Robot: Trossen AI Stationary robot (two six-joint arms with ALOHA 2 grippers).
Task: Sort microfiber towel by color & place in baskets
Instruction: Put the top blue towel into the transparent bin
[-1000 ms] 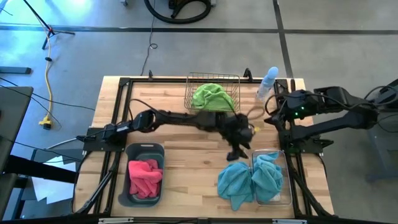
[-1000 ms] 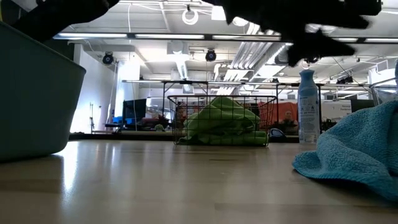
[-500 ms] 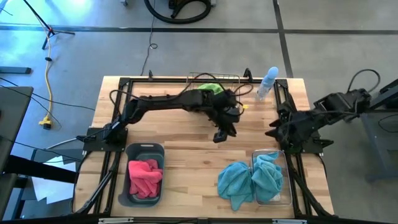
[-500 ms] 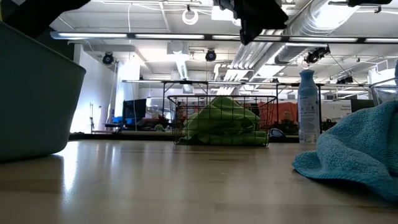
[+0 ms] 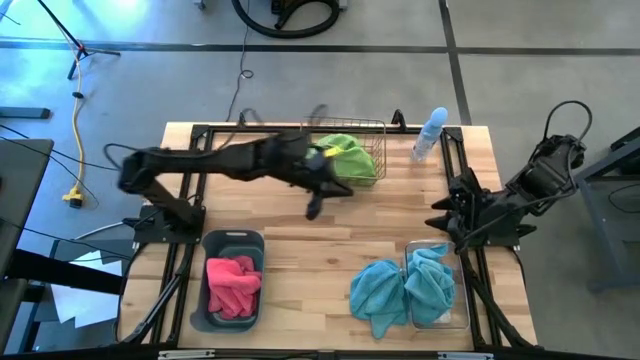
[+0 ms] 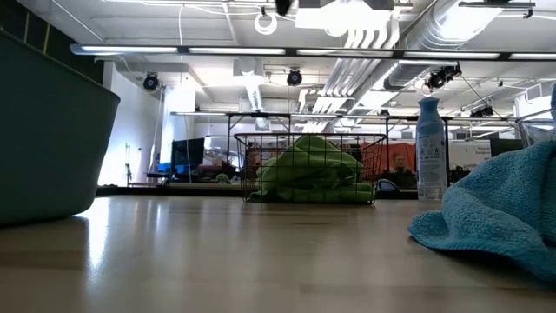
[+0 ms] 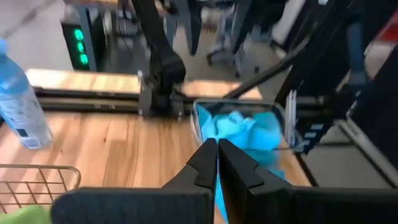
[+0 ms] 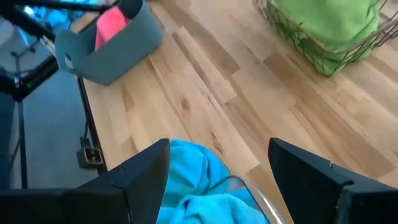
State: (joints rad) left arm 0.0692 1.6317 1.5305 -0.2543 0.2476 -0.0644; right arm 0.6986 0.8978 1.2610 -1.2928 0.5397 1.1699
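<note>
Towelling is handling soft and light: you are facing the blue towel (image 5: pixel 378 292) draped beside the clear tub (image 5: pixel 455 318); pinch a raised fold. Left gripper (image 7: pixel 217 163) jaws are together, right gripper (image 8: pixel 217 163) jaws apart.

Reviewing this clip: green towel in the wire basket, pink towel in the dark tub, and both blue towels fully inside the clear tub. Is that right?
Not quite. One blue towel is in the clear tub, but the other blue towel lies on the table beside it, as the high view shows. The green towel in the wire basket and the pink towel in the dark tub are right.
</note>
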